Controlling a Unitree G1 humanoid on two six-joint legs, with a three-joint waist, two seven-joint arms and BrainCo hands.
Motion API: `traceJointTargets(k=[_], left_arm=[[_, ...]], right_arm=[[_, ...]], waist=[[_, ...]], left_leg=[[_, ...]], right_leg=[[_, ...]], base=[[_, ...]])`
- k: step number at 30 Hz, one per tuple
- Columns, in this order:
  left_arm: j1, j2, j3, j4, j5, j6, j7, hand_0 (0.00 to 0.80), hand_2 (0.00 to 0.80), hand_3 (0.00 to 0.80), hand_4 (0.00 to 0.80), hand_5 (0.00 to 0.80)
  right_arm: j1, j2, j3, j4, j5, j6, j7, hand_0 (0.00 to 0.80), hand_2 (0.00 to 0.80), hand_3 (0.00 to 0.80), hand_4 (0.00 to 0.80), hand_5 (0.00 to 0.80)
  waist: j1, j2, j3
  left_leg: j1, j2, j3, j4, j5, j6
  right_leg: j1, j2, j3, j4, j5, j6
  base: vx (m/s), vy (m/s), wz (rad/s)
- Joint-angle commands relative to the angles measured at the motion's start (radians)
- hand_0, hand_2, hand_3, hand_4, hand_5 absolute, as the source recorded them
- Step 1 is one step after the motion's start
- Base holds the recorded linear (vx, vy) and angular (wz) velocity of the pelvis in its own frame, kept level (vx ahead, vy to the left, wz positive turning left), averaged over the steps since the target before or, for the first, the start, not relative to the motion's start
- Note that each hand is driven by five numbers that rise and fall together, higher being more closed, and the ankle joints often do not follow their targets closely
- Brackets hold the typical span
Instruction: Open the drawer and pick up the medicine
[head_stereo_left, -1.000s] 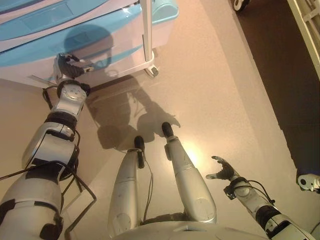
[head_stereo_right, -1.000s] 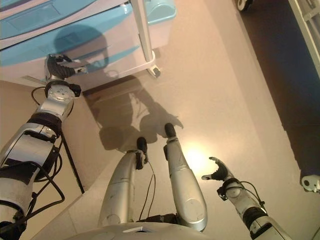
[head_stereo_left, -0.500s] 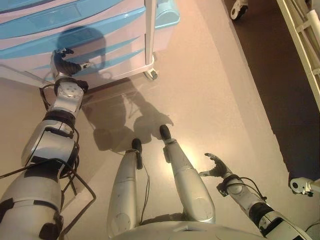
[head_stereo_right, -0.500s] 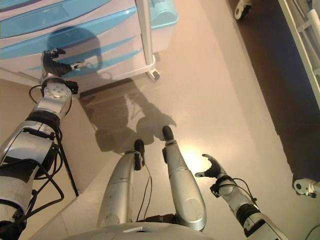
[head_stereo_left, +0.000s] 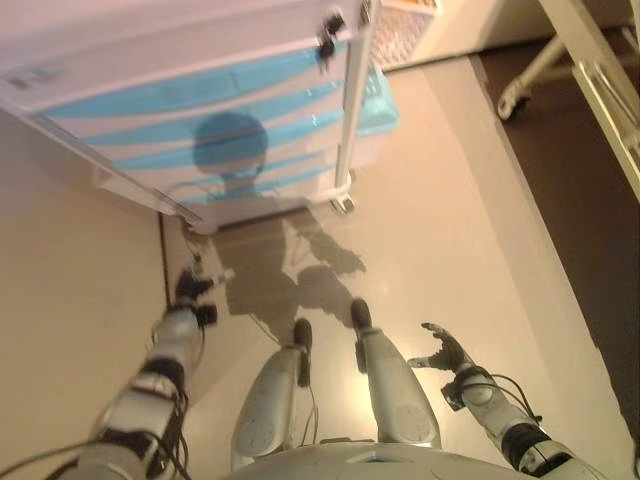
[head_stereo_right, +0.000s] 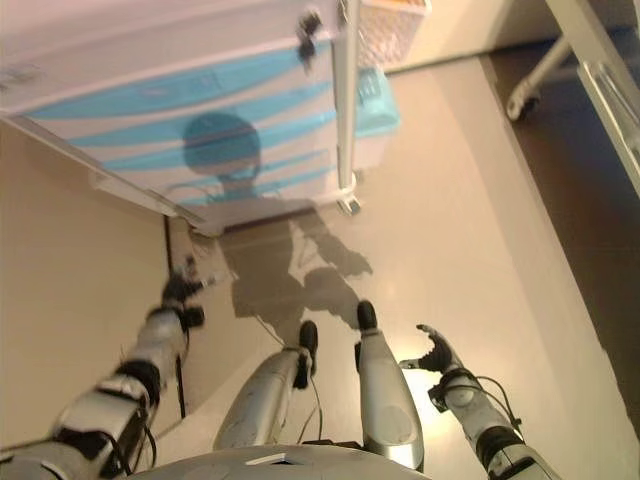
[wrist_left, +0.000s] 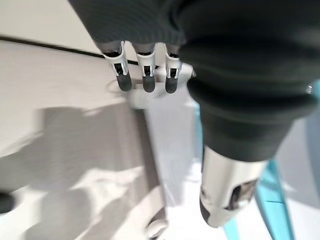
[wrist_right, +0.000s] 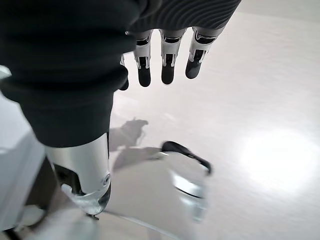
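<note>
Both hands are empty with relaxed fingers: right hand (head_stereo_left: 443, 352) hangs low over the floor (head_stereo_left: 460, 230), left hand (head_stereo_left: 192, 287) is off the cabinet (head_stereo_left: 200, 110) now, a second ago it was at a drawer (head_stereo_left: 190, 95). All drawers look closed, medicine not visible. Lots of bare floor between.

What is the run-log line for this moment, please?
left hand: open, low, apart from drawer cabinet | right hand: open, idle | drawers: shut | medicine: not visible

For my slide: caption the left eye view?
Both hands, left and right, hang open, clear of the shut drawer cart.
</note>
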Motion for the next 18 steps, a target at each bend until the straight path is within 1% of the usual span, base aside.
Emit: traceJointTargets(k=[1, 2, 4, 6, 9, 14, 16, 18], left_arm=[[0.077, -0.005, 0.042, 0.018, 0.024, -0.025, -0.089, 0.000, 0.000, 0.000, 0.000, 0.000], [0.094, -0.013, 0.042, 0.024, 0.038, -0.011, -0.098, 0.000, 0.000, 0.000, 0.000, 0.000], [0.140, -0.024, 0.024, 0.045, 0.122, 0.007, -0.127, 0.000, 0.000, 0.000, 0.000, 0.000], [0.171, -0.031, 0.017, 0.062, 0.097, 0.049, -0.175, 0.000, 0.000, 0.000, 0.000, 0.000], [0.215, -0.052, 0.041, 0.095, 0.089, 0.059, -0.243, 0.000, 0.000, 0.000, 0.000, 0.000], [0.231, -0.081, 0.041, 0.125, 0.112, 0.092, -0.283, 0.000, 0.000, 0.000, 0.000, 0.000], [0.230, -0.100, 0.045, 0.140, 0.096, 0.103, -0.291, 0.000, 0.000, 0.000, 0.000, 0.000], [0.223, -0.119, 0.041, 0.153, 0.141, 0.100, -0.311, 0.000, 0.000, 0.000, 0.000, 0.000]], right_arm=[[0.087, 0.017, -0.039, 0.004, -0.038, -0.031, 0.036, 0.000, 0.000, 0.000, 0.000, 0.000], [0.092, 0.021, -0.045, 0.012, -0.041, -0.029, 0.042, 0.000, 0.000, 0.000, 0.000, 0.000], [0.100, 0.043, -0.062, 0.057, -0.041, -0.028, 0.052, 0.000, 0.000, 0.000, 0.000, 0.000], [0.101, 0.057, -0.082, 0.090, 0.006, -0.023, 0.059, 0.000, 0.000, 0.000, 0.000, 0.000], [0.095, 0.083, -0.134, 0.153, 0.067, -0.037, 0.070, 0.000, 0.000, 0.000, 0.000, 0.000], [0.087, 0.116, -0.161, 0.223, 0.086, -0.027, 0.101, 0.000, 0.000, 0.000, 0.000, 0.000], [0.088, 0.130, -0.161, 0.249, 0.080, -0.023, 0.120, 0.000, 0.000, 0.000, 0.000, 0.000], [0.089, 0.146, -0.155, 0.263, 0.080, -0.013, 0.140, 0.000, 0.000, 0.000, 0.000, 0.000]], waist=[[0.027, 0.002, -0.101], [0.031, 0.005, -0.111], [0.046, 0.011, -0.151], [0.059, 0.015, -0.184], [0.074, 0.014, -0.212], [0.091, 0.008, -0.241], [0.096, 0.002, -0.249], [0.099, -0.007, -0.257]], left_leg=[[0.013, -0.001, -0.002, -0.049, -0.004, -0.015], [0.031, 0.001, -0.007, -0.067, -0.001, -0.017], [0.096, 0.008, -0.016, -0.129, 0.008, -0.024], [0.146, 0.011, -0.026, -0.170, 0.011, -0.026], [0.200, 0.013, -0.033, -0.192, 0.003, -0.023], [0.263, 0.008, -0.037, -0.216, -0.010, -0.014], [0.291, 0.006, -0.034, -0.239, -0.009, -0.012], [0.319, 0.007, -0.024, -0.275, 0.000, -0.013]], right_leg=[[0.105, -0.004, -0.039, -0.052, -0.061, 0.004], [0.122, -0.005, -0.046, -0.062, -0.063, 0.002], [0.185, -0.007, -0.064, -0.099, -0.067, 0.003], [0.233, -0.007, -0.078, -0.129, -0.071, 0.004], [0.288, -0.013, -0.097, -0.155, -0.071, 0.001], [0.350, -0.018, -0.120, -0.179, -0.069, -0.002], [0.375, -0.018, -0.130, -0.199, -0.061, -0.001], [0.395, -0.014, -0.140, -0.227, -0.046, 0.003]], base=[[0.067, -0.077, 0.35], [0.052, -0.077, 0.35], [0.038, -0.083, 0.35], [0.010, -0.088, 0.41], [-0.060, -0.082, 0.28], [-0.053, -0.036, 0.16], [-0.037, -0.030, 0.17], [-0.021, -0.034, 0.18]])
